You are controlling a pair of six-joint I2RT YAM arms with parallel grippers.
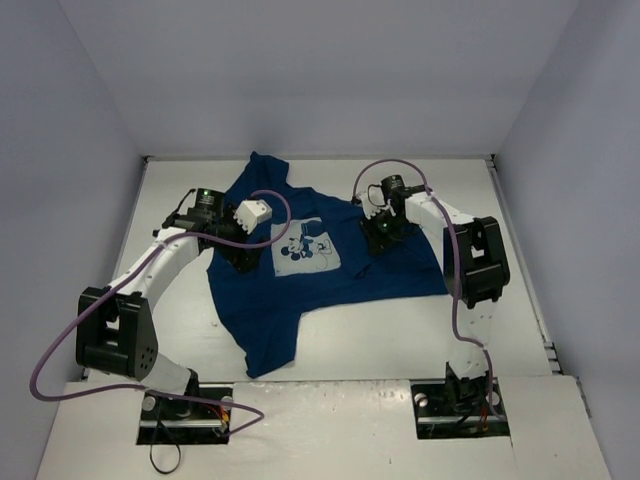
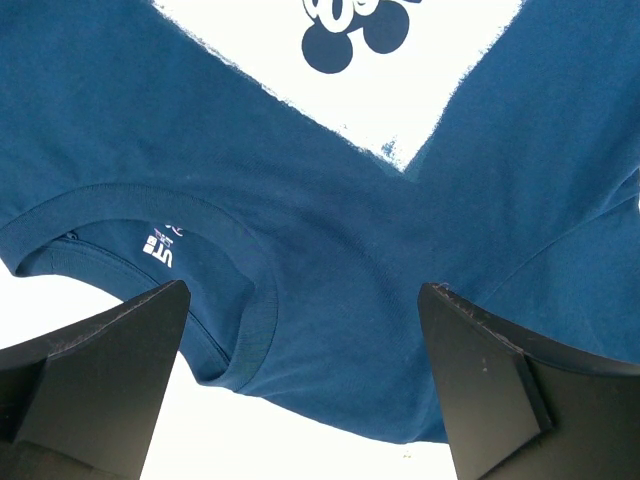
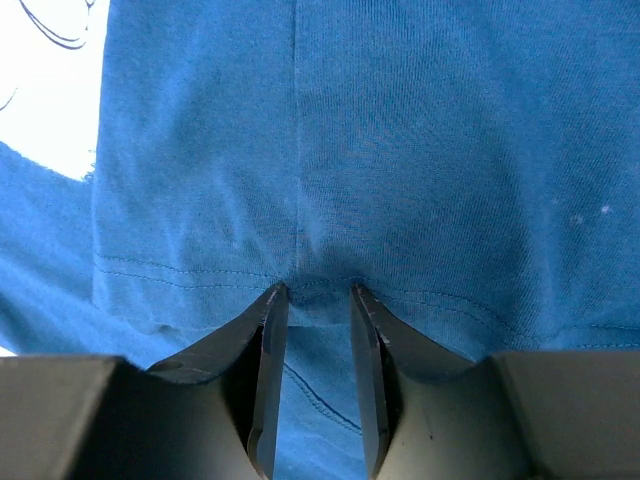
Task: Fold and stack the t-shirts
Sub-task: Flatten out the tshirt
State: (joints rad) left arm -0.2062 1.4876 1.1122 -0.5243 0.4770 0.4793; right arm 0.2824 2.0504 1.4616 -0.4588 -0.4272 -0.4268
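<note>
The navy blue short-sleeved cloth t-shirt (image 1: 330,285) is one even dark blue, with matching blue hem stitching and small white lettering inside the collar. It bears a pale grey-white square print (image 1: 306,250) of a cartoon mouse drawn in the same navy, its edges brushed and ragged. It lies on a white flat table (image 1: 380,340) between pale lilac-grey walls (image 1: 300,70). A small green light (image 1: 203,193) glows at ten o'clock from the print, purple cables (image 1: 45,360) trail over white robot arms (image 1: 440,215) with black joints, and the left gripper (image 2: 305,290) and right gripper (image 3: 316,290) have plain matte black fingers.

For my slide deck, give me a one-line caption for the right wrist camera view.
Right gripper closing on the stitched hem of a navy t-shirt between narrowly parted fingers.
</note>
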